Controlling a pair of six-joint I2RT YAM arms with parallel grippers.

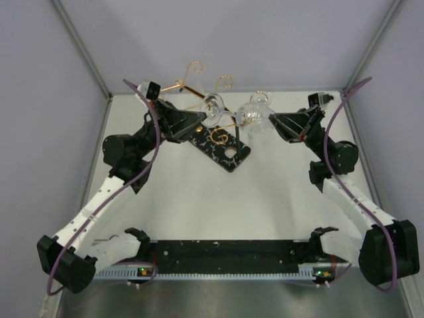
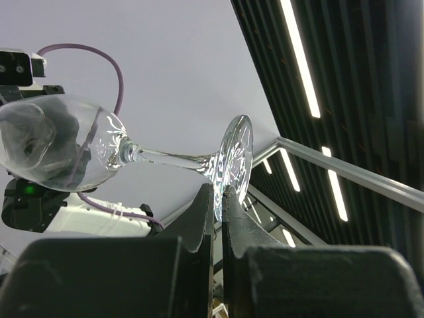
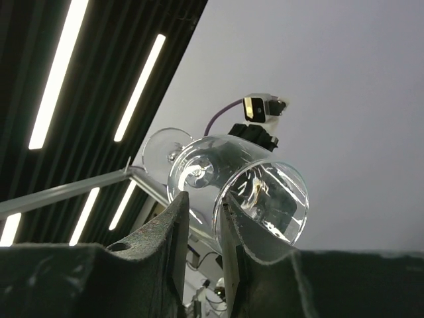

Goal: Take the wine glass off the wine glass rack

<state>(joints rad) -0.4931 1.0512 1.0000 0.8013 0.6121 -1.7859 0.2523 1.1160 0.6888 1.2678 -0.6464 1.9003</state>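
The wine glass (image 1: pixel 250 116) lies on its side in the air between my two grippers, above the wine glass rack (image 1: pixel 228 151), whose gold scroll arms rise behind it. I cannot tell whether the glass still touches a gold arm. My left gripper (image 1: pixel 201 118) is shut on the glass's round foot; in the left wrist view the foot (image 2: pixel 235 156) is pinched between the fingertips of the left gripper (image 2: pixel 217 189), with stem and bowl reaching left. My right gripper (image 1: pixel 273 121) is at the bowl's mouth. In the right wrist view the right gripper (image 3: pixel 202 199) is slightly open, the bowl's rim (image 3: pixel 228 185) between its fingers.
The rack's black marbled base sits turned at an angle at the middle back of the white table (image 1: pixel 265 205). Grey walls close in the table on the left, back and right. A black bar (image 1: pixel 225 255) runs along the near edge between the arm bases.
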